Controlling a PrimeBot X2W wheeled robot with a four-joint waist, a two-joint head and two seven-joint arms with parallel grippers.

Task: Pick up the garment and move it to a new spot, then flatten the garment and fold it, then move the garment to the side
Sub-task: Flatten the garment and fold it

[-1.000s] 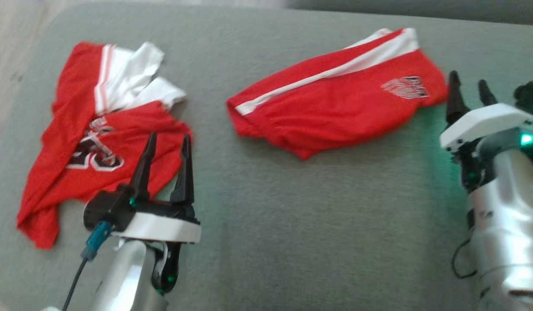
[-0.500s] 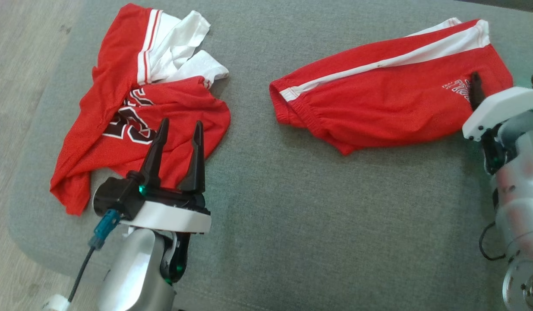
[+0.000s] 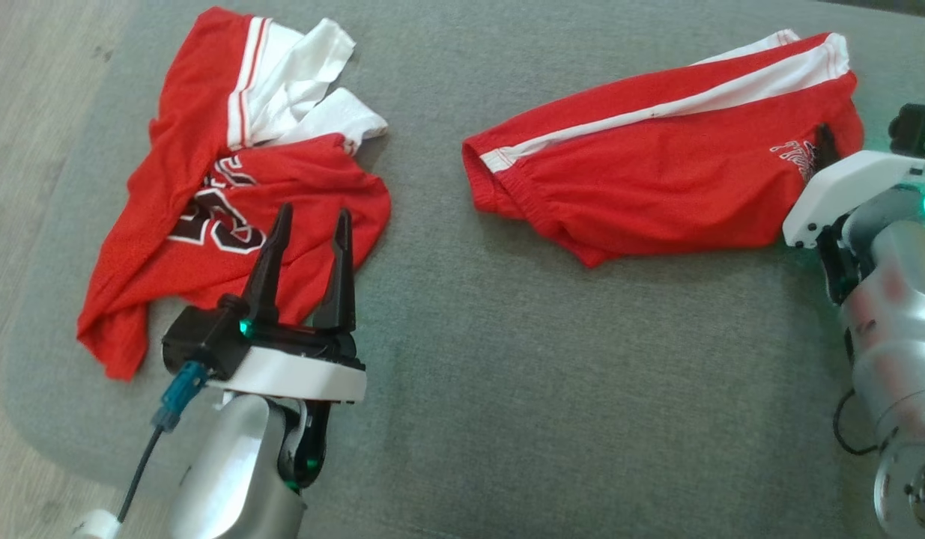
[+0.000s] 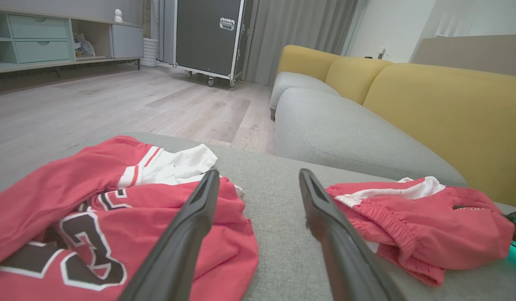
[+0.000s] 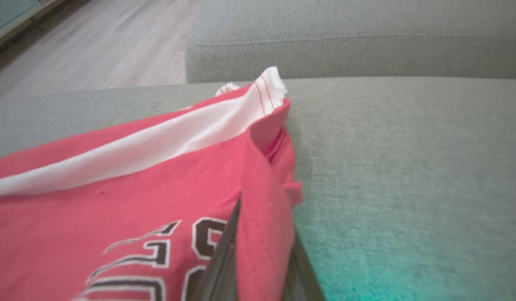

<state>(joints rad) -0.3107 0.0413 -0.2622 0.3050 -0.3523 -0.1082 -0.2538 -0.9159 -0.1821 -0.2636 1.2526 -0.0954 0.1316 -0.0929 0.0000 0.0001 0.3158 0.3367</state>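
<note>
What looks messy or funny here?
The red jersey lies crumpled at the left of the grey cushion, folded over itself with its white part bunched up. The red shorts are neater, but the right gripper pinches their edge into a raised fold.

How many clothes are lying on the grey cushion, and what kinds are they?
Red jersey: 1
Red shorts: 1
Total: 2
</note>
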